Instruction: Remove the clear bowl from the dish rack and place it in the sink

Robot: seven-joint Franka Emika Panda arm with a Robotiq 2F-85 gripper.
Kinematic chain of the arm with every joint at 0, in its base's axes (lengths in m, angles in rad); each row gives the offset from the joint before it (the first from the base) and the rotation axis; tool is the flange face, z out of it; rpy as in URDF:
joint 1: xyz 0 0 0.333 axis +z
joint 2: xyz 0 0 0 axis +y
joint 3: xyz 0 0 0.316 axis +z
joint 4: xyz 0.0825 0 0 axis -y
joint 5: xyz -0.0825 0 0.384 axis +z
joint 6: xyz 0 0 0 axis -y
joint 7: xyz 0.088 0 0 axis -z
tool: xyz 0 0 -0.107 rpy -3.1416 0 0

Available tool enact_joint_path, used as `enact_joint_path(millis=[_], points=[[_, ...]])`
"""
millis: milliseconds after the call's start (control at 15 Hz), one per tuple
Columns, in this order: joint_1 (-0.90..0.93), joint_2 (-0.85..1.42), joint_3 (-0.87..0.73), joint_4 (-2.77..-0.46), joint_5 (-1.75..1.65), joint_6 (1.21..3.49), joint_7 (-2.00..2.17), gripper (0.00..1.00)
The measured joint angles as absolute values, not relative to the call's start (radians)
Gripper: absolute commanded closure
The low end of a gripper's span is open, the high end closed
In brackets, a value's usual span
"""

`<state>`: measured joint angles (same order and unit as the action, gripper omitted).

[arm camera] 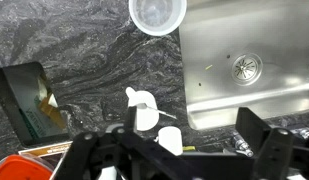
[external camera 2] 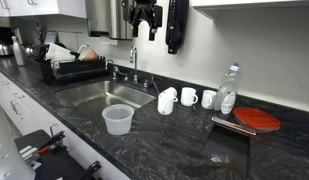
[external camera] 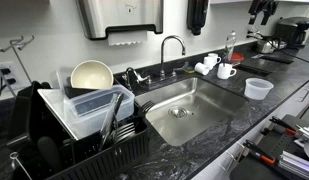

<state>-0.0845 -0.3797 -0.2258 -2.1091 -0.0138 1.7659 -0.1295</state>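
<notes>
At the left of the counter (external camera: 232,118) stands the dish rack (external camera: 54,140). The clear bowl (external camera: 98,104) sits in the rack, in front of a cream bowl (external camera: 91,74). The sink (external camera: 204,100) lies just right of the rack. Further right are white mugs (external camera: 212,66) and a small clear cup (external camera: 258,88). The hand (arm camera: 170,150) hangs above the mugs, fingers wide apart, holding nothing.
</notes>
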Motion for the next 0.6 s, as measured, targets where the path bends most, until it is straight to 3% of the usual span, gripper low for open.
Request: enact_joint_path(millis=[600], points=[[-0.074, -0.385, -0.178, -2.121, -0.014, 1.768, -0.130, 0.00]])
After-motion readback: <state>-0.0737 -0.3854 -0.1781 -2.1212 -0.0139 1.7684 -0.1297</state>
